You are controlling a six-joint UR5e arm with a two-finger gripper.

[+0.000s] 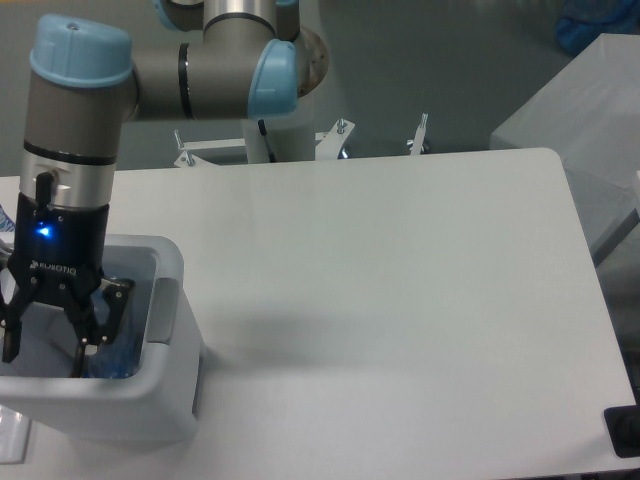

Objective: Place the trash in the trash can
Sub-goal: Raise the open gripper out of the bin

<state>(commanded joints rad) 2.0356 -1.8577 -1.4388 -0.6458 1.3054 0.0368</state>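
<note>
The trash can [150, 395] is a boxy white bin with a grey tab [163, 310] at the table's front left. My gripper [48, 348] hangs over its opening, fingers spread open, and I see nothing between them. Inside the bin, beside the right finger, lies something clear and bluish [122, 345] that looks like the crushed bottle; it is partly hidden by the gripper and the bin wall. The crumpled wrapper is not visible anywhere on the table; I cannot tell whether it is in the bin.
The white table [380, 280] stretches to the right of the bin, with its edge at the right. Metal clamps [340, 135] stand at the back edge. A small dark object [625, 430] sits at the front right corner.
</note>
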